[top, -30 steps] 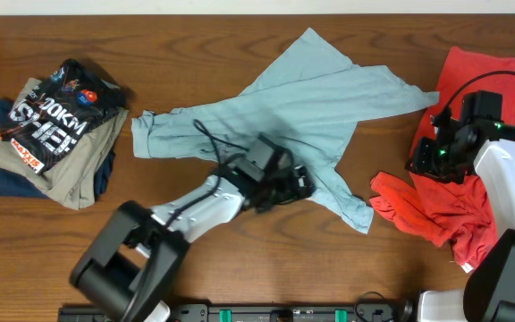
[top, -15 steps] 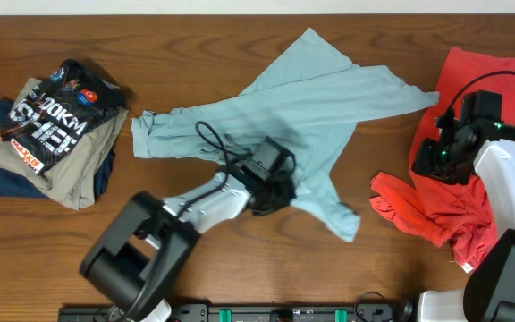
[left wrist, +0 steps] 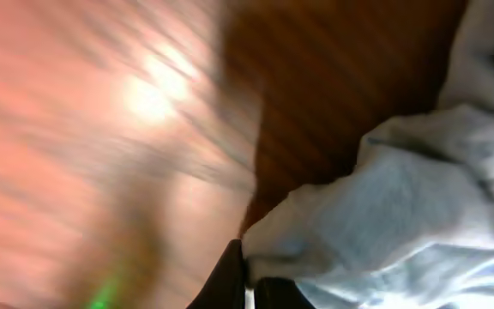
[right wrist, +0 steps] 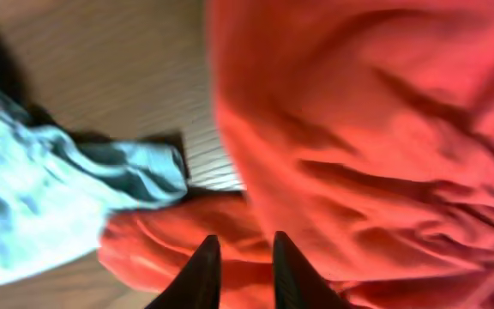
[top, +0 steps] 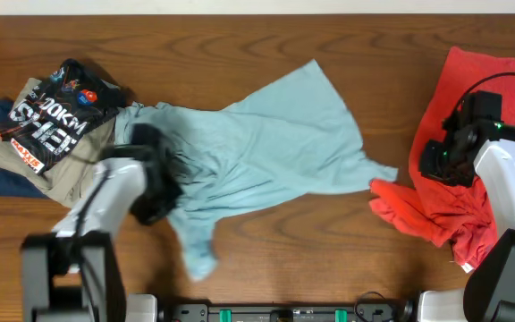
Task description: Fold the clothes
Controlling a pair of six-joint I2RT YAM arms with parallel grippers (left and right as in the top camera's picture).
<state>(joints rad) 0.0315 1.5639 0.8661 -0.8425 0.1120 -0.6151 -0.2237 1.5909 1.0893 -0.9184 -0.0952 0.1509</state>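
Note:
The pale blue-grey T-shirt [top: 275, 143] lies crumpled across the middle of the table, one end trailing toward the front edge. My left gripper [top: 159, 210] sits at the shirt's left side, shut on a fold of it. In the blurred left wrist view, that fold of the T-shirt [left wrist: 384, 206] is pinched in the left gripper [left wrist: 249, 285]. The coral-red garment [top: 472, 98] is bunched at the right. My right gripper [top: 436, 161] hovers over it. The right wrist view shows the right gripper [right wrist: 243, 262] with its fingers a little apart above the red garment [right wrist: 358, 129], gripping nothing.
A stack of folded clothes [top: 47, 134] with a black printed shirt on top sits at the far left, touching the T-shirt's edge. A corner of the T-shirt [right wrist: 135, 167] lies next to the red garment. Bare wooden table [top: 329, 259] runs along the front.
My left gripper shut on the T-shirt and swept left, dragging the shirt toward the folded stack. My right gripper stayed over the red garment and narrowed its fingers.

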